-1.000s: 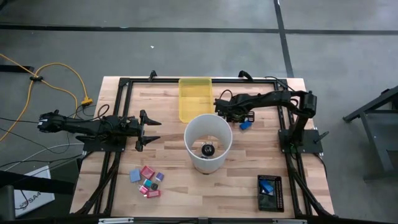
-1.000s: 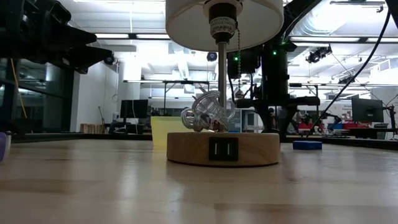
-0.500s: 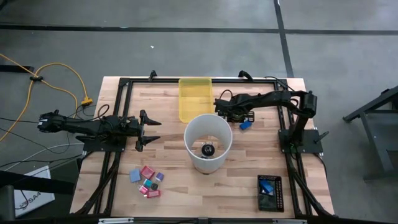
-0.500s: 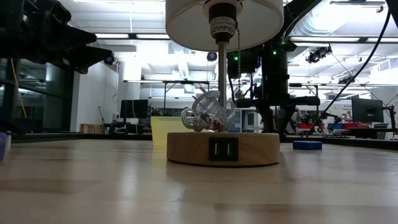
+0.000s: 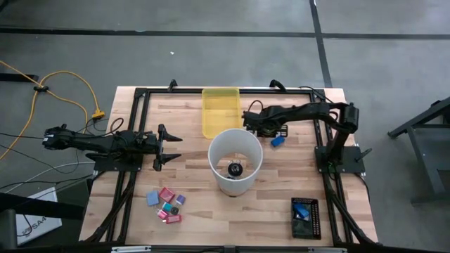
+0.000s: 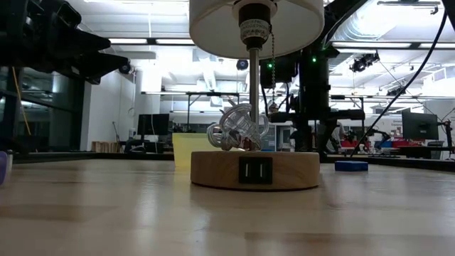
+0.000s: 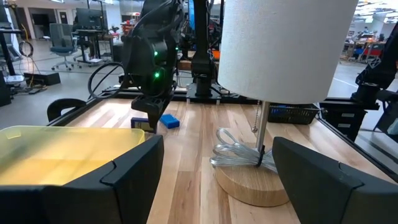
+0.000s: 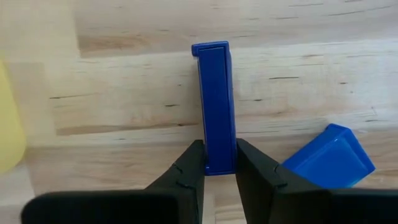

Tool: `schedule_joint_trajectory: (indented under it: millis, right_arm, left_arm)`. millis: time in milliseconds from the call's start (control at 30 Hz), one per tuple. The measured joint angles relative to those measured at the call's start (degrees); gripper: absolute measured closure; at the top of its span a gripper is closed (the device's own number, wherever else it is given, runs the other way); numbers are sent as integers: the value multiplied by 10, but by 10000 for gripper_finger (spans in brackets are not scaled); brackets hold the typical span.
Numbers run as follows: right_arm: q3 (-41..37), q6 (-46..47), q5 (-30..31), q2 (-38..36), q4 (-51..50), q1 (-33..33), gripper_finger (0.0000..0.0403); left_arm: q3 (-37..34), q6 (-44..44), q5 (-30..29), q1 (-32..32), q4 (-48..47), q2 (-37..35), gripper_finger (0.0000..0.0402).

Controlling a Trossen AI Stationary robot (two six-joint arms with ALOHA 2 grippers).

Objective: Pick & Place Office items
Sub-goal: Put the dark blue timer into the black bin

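On the wooden table (image 5: 190,112), the yellow translucent rectangular tray (image 5: 221,111) looks empty, so by my reckoning almost everything is left to do. Beside the white lampshade (image 5: 235,160), my right gripper (image 8: 216,167) is clamped on a flat bright-blue block (image 8: 216,102) standing on edge, near the tray; a second blue block (image 8: 329,157) lies just beside it. My left gripper (image 5: 169,146) waits with fingers apart. Unmoved near the front edge sits the cluster of tiny pink, red and purple pieces (image 5: 167,205).

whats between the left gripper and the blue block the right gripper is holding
In the high view, the white lamp and the yellow tray's near end sit between the open left gripper and the blue block clamped in the right gripper.
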Motion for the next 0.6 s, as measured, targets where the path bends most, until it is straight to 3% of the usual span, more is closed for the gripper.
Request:
schedule_joint_trajectory:
  millis: [600]
  right_arm:
    - [0, -59, -17, -118, -74, 6, 342]
  left_arm:
    - [0, 0, 0, 0, 0, 0, 109]
